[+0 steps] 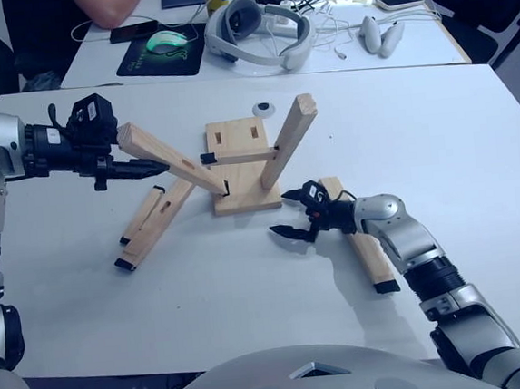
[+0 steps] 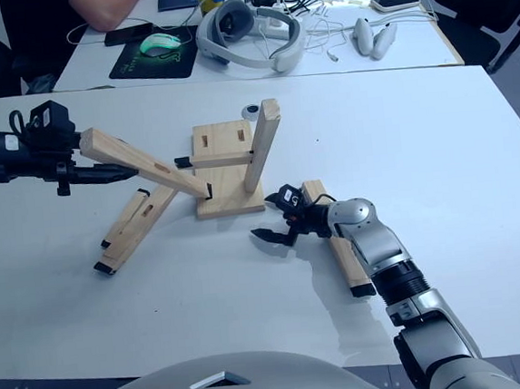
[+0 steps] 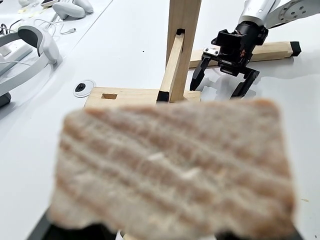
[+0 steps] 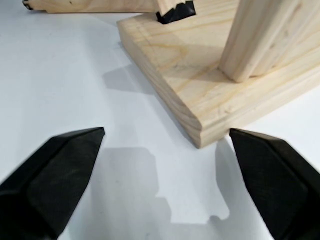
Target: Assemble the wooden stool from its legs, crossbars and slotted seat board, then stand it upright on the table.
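Note:
The slotted seat board [image 1: 239, 194] lies flat mid-table. One leg [image 1: 289, 139] stands tilted in it, and a crossbar [image 1: 241, 157] sticks out leftward from that leg. My left gripper [image 1: 137, 161] is shut on a second leg [image 1: 168, 159], held slanted with its black-tipped far end touching the board's front left. That leg's near end [image 3: 172, 165] looms in the left wrist view. My right gripper [image 1: 289, 216] is open and holds nothing, low over the table just off the board's front right corner [image 4: 200, 112]. A third leg [image 1: 362, 238] lies under the right forearm.
Two more wooden pieces [image 1: 153, 220] lie side by side at front left. A small round disc [image 1: 264, 109] sits behind the board. The rear table holds a headset [image 1: 254, 27], mouse [image 1: 166, 41], controllers [image 1: 381, 34] and cables.

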